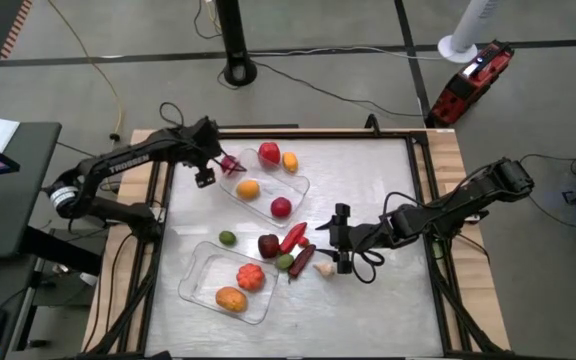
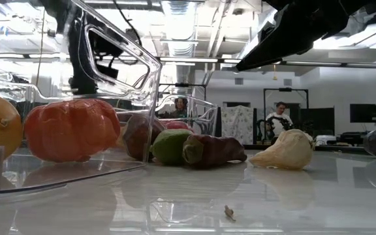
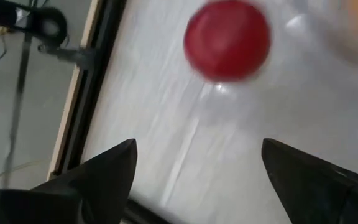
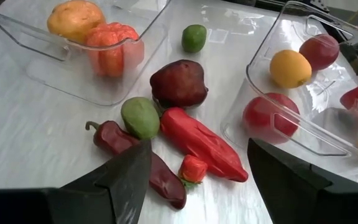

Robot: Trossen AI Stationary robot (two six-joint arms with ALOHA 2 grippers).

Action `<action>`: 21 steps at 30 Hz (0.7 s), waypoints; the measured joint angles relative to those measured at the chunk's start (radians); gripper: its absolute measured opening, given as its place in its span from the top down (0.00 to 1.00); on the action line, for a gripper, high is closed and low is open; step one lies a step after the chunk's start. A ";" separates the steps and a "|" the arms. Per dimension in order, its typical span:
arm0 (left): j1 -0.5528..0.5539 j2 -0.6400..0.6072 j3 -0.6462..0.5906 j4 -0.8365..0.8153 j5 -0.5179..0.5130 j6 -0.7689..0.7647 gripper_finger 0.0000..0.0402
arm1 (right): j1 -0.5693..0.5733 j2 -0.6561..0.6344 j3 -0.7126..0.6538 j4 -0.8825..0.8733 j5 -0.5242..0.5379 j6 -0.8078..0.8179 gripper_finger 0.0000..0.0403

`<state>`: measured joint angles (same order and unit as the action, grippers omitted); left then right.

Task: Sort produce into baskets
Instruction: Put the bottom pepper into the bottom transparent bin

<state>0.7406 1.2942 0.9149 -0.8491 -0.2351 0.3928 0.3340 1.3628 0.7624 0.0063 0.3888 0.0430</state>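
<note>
The right gripper point(image 1: 340, 238) hovers with fingers spread wide and empty just beside the loose pile between the trays: a red pepper point(image 4: 202, 144), a dark chili point(image 4: 137, 157), a small strawberry point(image 4: 192, 169), a green fruit point(image 4: 140, 117), a maroon fruit point(image 4: 179, 83) and the garlic point(image 2: 286, 149). The left gripper point(image 1: 218, 165), also wide open and empty, hangs over bare table beside the far tray point(image 1: 301, 184), near a red fruit point(image 3: 227, 40). The near tray point(image 4: 36, 45) holds an orange tomato point(image 4: 112, 45) and a yellow-orange fruit point(image 4: 75, 18), with a lime point(image 4: 193, 37) lying apart on the table point(image 1: 388, 300).

Clear baskets point(image 4: 294, 134), red pepper point(image 4: 202, 144), maroon chili point(image 4: 138, 160), green lime point(image 4: 193, 38), perhaps whitish garlic point(image 2: 286, 149)
</note>
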 joint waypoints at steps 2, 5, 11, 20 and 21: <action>0.000 0.023 -0.009 0.010 -0.014 0.012 0.20 | -0.001 0.000 0.000 0.000 0.000 -0.014 0.27; 0.000 0.078 -0.010 0.038 -0.013 0.015 0.22 | -0.005 0.000 0.000 0.000 0.000 -0.022 0.27; -0.001 0.143 0.016 0.040 -0.007 0.011 0.27 | -0.008 -0.003 0.000 -0.095 0.000 0.015 0.27; -0.035 -0.084 0.021 -0.049 -0.074 -0.056 0.34 | 0.003 0.116 0.000 0.085 -0.192 -0.110 0.27; -0.045 -0.116 0.021 -0.054 -0.074 -0.078 0.34 | -0.002 0.149 0.000 0.133 -0.222 -0.136 0.27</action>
<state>0.6954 1.1781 0.9355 -0.9033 -0.3088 0.3144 0.3316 1.5117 0.7628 0.1392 0.1669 -0.0926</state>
